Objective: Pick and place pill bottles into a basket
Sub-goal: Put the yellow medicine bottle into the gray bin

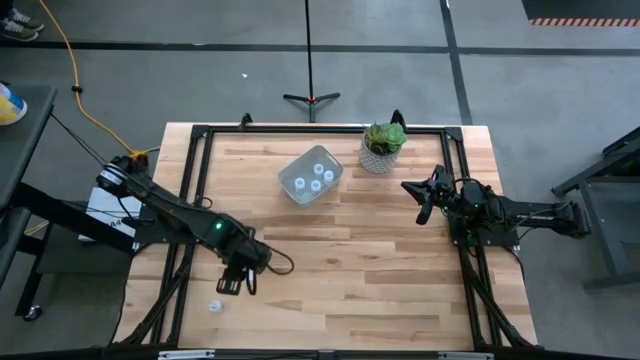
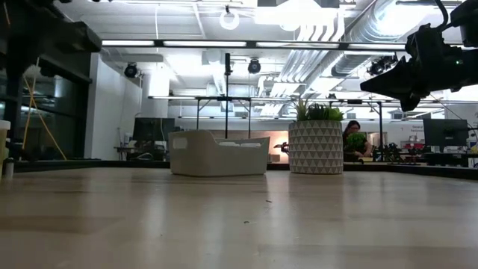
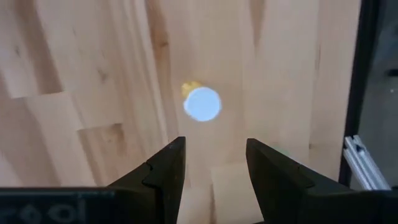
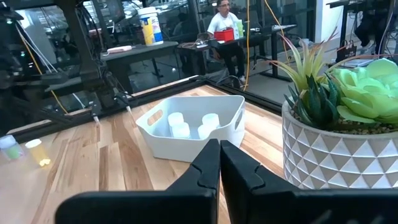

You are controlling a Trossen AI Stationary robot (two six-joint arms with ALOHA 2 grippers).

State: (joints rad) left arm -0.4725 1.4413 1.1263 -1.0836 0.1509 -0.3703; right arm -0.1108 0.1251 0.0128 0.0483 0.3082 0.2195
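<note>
Hovering with fingers apart near the last loose translucent-white, pale-capped pill bottle (image 3: 202,104), the left gripper (image 3: 214,171) likely must descend and close, then carry it to the light grey plastic basket (image 1: 311,173); the right gripper (image 4: 219,163) waits pressed together.

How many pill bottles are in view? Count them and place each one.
5. Four pill bottles stand inside the basket. The fifth bottle stands on the table near its front-left corner, just ahead of the open left gripper. Others may be hidden.

robotics lab: ceiling ducts (image 2: 351,33), workbenches (image 4: 134,53)
</note>
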